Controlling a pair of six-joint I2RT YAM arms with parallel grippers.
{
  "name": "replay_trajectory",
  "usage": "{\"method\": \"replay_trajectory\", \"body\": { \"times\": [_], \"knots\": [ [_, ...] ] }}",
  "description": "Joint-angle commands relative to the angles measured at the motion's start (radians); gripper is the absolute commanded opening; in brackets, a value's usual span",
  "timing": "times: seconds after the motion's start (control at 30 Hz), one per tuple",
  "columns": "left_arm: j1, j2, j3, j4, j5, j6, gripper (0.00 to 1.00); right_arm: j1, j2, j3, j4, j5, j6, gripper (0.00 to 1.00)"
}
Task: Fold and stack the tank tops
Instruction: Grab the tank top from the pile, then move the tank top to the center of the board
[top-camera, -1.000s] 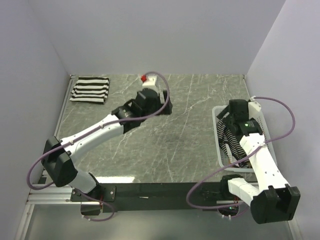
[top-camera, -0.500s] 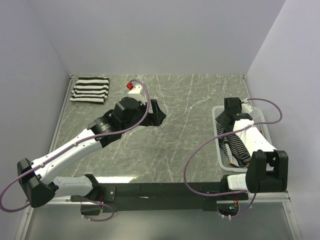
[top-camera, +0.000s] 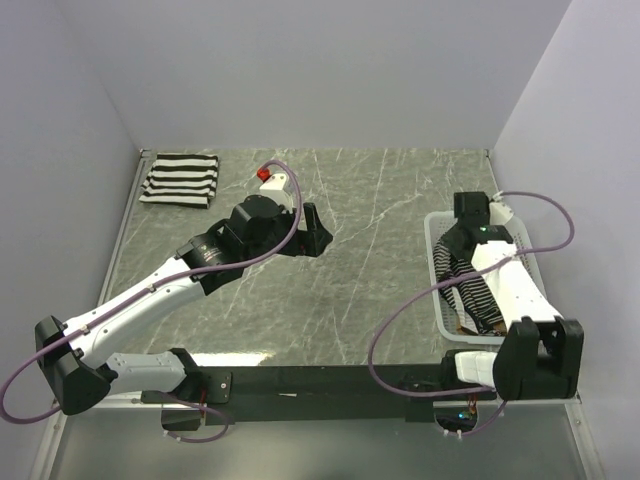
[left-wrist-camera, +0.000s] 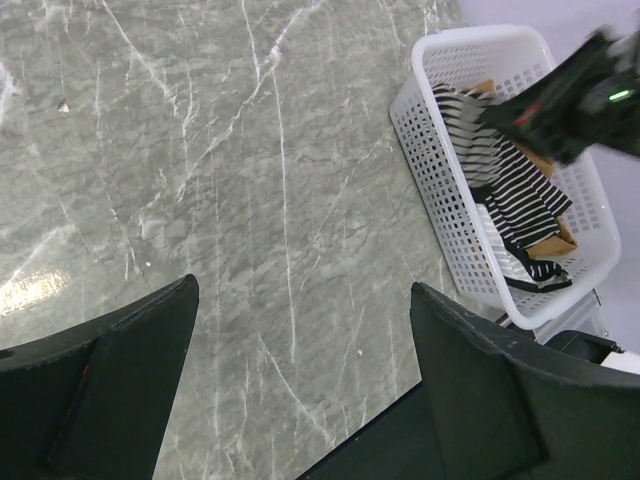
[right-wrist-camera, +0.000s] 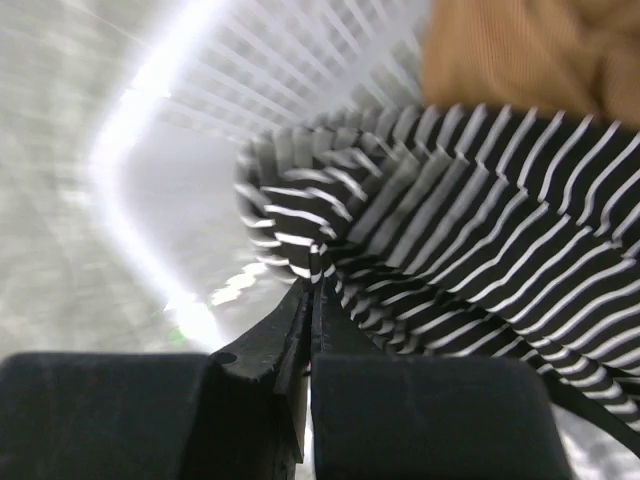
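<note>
Right gripper (right-wrist-camera: 310, 295) pinched shut on fold of thin-striped tank top (right-wrist-camera: 460, 230) in basket (left-wrist-camera: 425, 140). Fabric looks light, limp, likely drapes; edge grip suits. Left gripper (left-wrist-camera: 302, 300) wide open, empty.

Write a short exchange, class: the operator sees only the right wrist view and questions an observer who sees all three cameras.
Operator: My right claw looks shut on the edge of the thin-striped top. Is any top folded?
Observer: Yes. The wide-striped top lies folded at the far left corner of the table.
Operator: And the left claw?
Observer: It hangs open above bare stone, near the middle, holding nothing.
</note>
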Motion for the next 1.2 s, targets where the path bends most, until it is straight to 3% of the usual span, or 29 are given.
{"method": "replay_trajectory", "body": {
  "times": [0.0,0.13,0.3,0.43,0.57,0.7,0.8,0.83,0.87,0.97,1.07,1.17],
  "knots": [
    [0.000,-0.007,0.020,0.033,0.004,0.002,0.92,-0.004,-0.125,0.183,-0.066,0.044,-0.055,0.00],
    [0.002,-0.003,0.043,0.018,-0.016,0.003,0.92,-0.004,-0.192,0.425,-0.130,-0.034,-0.121,0.00],
    [0.013,-0.023,0.072,0.009,-0.068,-0.001,0.93,0.043,-0.136,0.851,-0.115,-0.193,-0.207,0.00],
    [0.048,-0.067,0.081,0.010,-0.103,-0.010,0.93,0.226,-0.044,1.217,-0.100,-0.186,-0.274,0.00],
    [0.083,-0.116,0.068,0.015,-0.138,-0.032,0.93,0.379,0.048,1.396,-0.091,-0.251,-0.275,0.00],
    [0.111,-0.173,0.045,0.015,-0.186,-0.062,0.93,0.494,0.012,1.230,0.017,-0.317,-0.229,0.00],
    [0.115,-0.188,0.035,-0.007,-0.211,-0.079,0.92,0.524,-0.071,0.940,0.106,-0.342,-0.180,0.00],
    [0.117,-0.200,0.031,-0.010,-0.218,-0.082,0.92,0.540,-0.097,0.751,0.159,-0.330,-0.166,0.04],
    [0.118,-0.207,0.011,-0.011,-0.223,-0.090,0.93,0.545,-0.119,0.655,0.182,-0.322,-0.146,0.28],
    [0.129,-0.225,-0.061,-0.005,-0.238,-0.109,0.95,0.541,-0.108,0.389,0.160,-0.250,-0.109,0.62],
    [0.155,-0.204,-0.133,-0.007,-0.214,-0.139,0.94,0.530,-0.096,0.228,0.120,-0.088,-0.066,0.67],
    [0.178,-0.176,-0.219,0.008,-0.149,-0.179,0.87,0.514,-0.116,0.139,0.103,-0.074,-0.043,0.68]
  ]
}}
